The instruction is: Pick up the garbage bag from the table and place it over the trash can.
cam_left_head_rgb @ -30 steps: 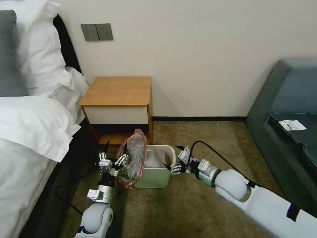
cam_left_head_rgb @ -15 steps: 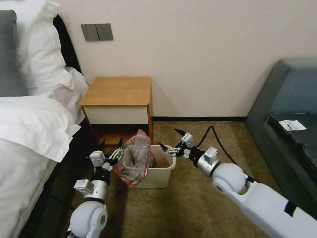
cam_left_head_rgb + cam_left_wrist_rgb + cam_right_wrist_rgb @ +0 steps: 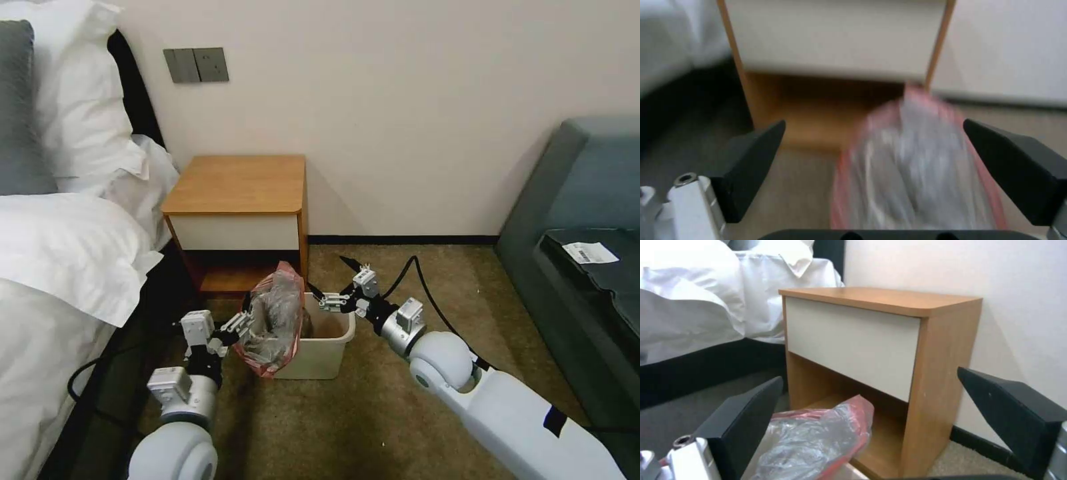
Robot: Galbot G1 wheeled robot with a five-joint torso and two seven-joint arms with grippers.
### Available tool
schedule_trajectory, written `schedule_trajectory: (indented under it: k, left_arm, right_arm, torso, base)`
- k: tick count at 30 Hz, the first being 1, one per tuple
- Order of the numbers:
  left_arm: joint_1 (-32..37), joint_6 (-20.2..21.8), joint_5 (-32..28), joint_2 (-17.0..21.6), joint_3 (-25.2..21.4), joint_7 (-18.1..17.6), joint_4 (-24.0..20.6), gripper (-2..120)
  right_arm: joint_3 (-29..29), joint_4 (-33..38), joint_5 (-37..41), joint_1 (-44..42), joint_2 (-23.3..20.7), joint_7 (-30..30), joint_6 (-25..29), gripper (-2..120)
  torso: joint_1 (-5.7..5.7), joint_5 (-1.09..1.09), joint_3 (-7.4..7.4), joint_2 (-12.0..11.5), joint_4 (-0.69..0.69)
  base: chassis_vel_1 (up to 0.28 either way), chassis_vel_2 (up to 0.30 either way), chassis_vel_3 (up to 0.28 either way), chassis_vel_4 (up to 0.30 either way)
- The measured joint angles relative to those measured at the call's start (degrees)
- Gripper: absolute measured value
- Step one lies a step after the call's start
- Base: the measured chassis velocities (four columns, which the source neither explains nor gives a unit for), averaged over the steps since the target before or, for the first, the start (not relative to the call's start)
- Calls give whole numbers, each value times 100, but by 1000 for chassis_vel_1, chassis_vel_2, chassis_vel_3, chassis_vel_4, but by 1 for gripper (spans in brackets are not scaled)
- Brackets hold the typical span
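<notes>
1. Down on the carpet [image 3: 373, 413] in front of the table [image 3: 240, 183], I see the garbage bag [image 3: 273, 320] draped over the left end of the trash can [image 3: 327, 347], its pink-red rim standing up above the bin's edge and its crinkled grey body hanging down the outer left side.
2. My left gripper [image 3: 230, 327] sits just beside the bag on its left, fingers spread; in the left wrist view the two dark fingers [image 3: 751, 170] stand wide apart with the bag [image 3: 916, 166] between them, and I cannot tell whether either one touches the plastic.
3. My right gripper [image 3: 337, 290] hovers over the far right part of the trash can's opening, its fingers also spread and gripping nothing; the right wrist view shows both fingers [image 3: 742, 426] apart, framing the table [image 3: 889, 350] with the bag [image 3: 818, 440] low between them.
4. Part of the bin's interior is uncovered on the right, where its cream rim is bare.
5. Behind the bin, the table's orange-brown top carries nothing, and its white drawer front faces me above the lower shelf.
6. White bedding [image 3: 67, 253] lies to the left, and a grey-green sofa [image 3: 580, 220] with a white paper slip [image 3: 590, 252] stands well apart on the right.
</notes>
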Motion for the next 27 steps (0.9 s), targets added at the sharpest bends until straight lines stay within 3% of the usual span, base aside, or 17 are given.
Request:
schedule_trajectory:
  k: [1, 2, 3, 6, 18, 27]
  left_arm:
    - [-92, 470, -320, -7, -48, -59, -96, 99]
    - [-92, 470, -320, -7, -48, -59, -96, 99]
    - [-246, 907, -753, -12, -116, -100, -177, 100]
    - [-642, 1365, -1167, -23, -208, -199, -44, 100]
    - [-1214, 1453, -1507, -118, -244, -97, 1001, 98]
    - [-1354, 1472, -1501, -130, -233, -41, 1373, 94]
  right_arm:
    - [18, -8, -41, -25, 16, -9, 44, 100]
    - [18, -8, -41, -25, 16, -9, 44, 100]
    - [48, -10, -91, -59, 44, -29, 98, 100]
    - [108, -11, -153, -145, 118, -57, 191, 100]
    - [337, -41, -238, -370, 222, -114, 365, 100]
    - [450, -78, -282, -499, 249, -155, 438, 100]
  torso:
    - [0, 0, 0, 0, 0]
    - [0, 0, 0, 0, 0]
    - [0, 0, 0, 0, 0]
    - [0, 0, 0, 0, -1]
    - [0, 0, 0, 0, 0]
    - [0, 0, 0, 0, 0]
  base:
    - [0, 0, 0, 0]
    - [0, 0, 0, 0]
    - [0, 0, 0, 0]
    - [0, 0, 0, 0]
    - [0, 0, 0, 0]
    - [0, 0, 0, 0]
